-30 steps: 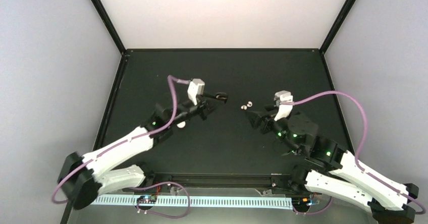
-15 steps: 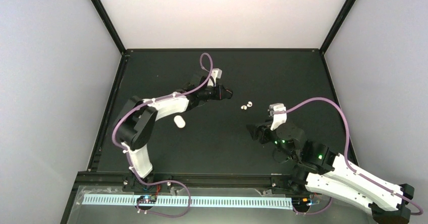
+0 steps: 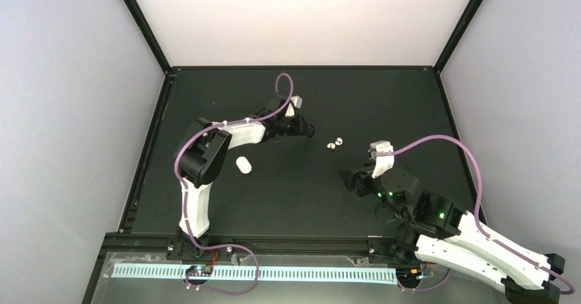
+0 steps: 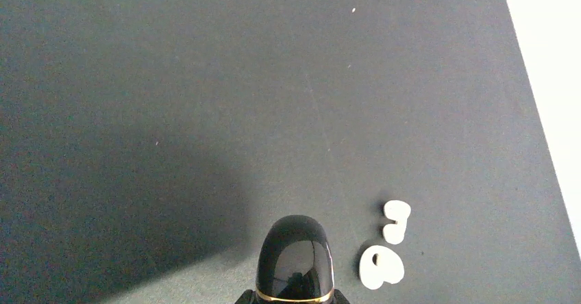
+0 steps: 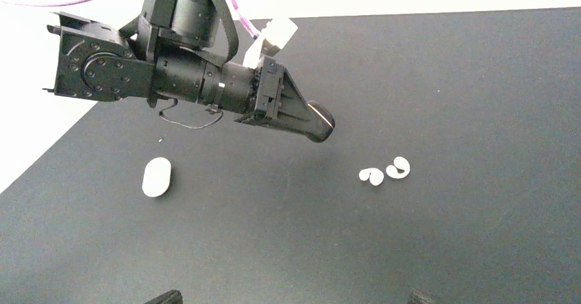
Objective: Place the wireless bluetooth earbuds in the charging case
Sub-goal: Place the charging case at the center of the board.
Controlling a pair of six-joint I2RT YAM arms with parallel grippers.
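Left gripper [image 3: 305,129], pinching a glossy black pebble-shaped case [image 4: 294,256], has swung forward and hangs just beside the two tiny white earbuds [image 4: 387,248] lying on the black table [image 3: 384,98]. Right gripper [image 3: 346,176], fingers spread and empty, has drawn back. Insertion is evidently not begun.

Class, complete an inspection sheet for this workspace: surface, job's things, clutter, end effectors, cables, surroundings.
Surface: matte black tabletop, no marks or spills seen.
Job's things: two small glossy white earbuds lie side by side on the table; white pebble-shaped case lies apart, to their left; glossy black case with a gold seam is held. Black earbuds: nothing seen.
Clutter: nothing seen.
End effectors: left end effector shut on the black case, beside the earbuds; right end effector open, holding nothing.
Cables: purple cables loop over both arms, away from the earbuds.
Surroundings: black frame posts, pale walls.
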